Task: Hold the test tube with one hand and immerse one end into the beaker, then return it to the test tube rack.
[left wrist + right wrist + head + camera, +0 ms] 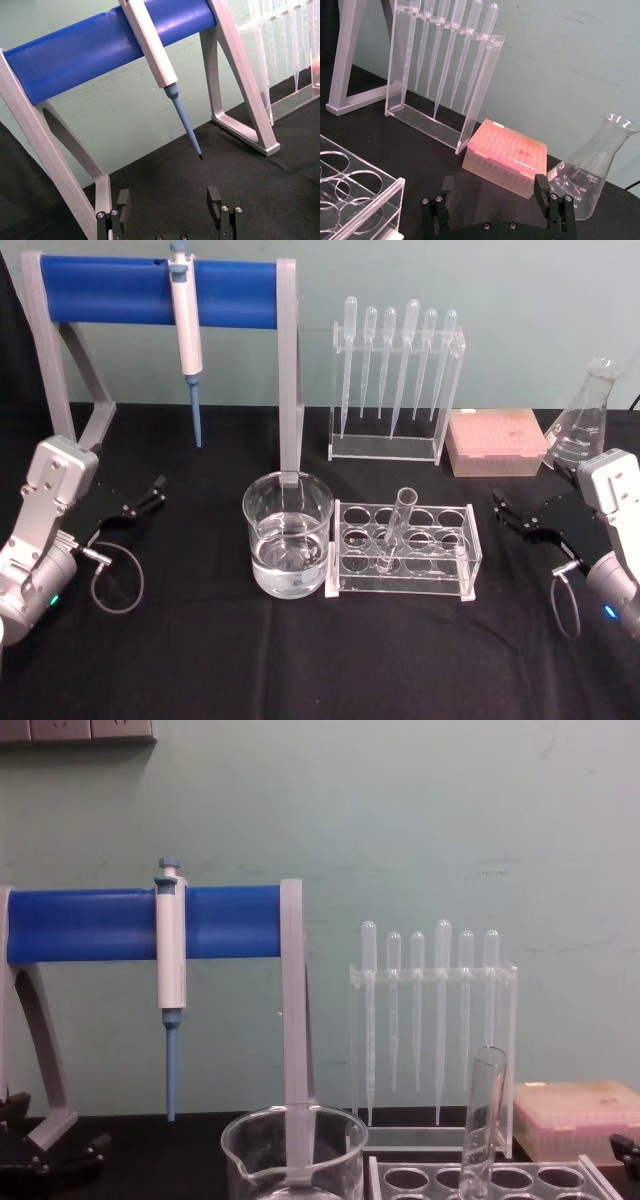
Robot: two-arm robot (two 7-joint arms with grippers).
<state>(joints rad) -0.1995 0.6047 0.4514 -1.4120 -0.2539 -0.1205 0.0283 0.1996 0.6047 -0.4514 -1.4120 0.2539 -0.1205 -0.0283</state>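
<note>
the long clear glass test tube [397, 530] leans in the clear acrylic rack [470, 558], just beside the wide glass beaker of water [262, 540]; by the look of it, no step is begun. the left tool [152, 492] and right tool [503, 508] sit low on either side, fingers apart and empty. the black worktop [200, 660] lies open in front, and a clear stand of plastic pipettes [385, 448] crowds behind.

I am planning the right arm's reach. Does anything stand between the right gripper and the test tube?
Nothing visible does. The right gripper, fingers open, is right of the rack; between it and the tube lie just the rack's empty holes. The left gripper is parked left of the beaker.
</note>
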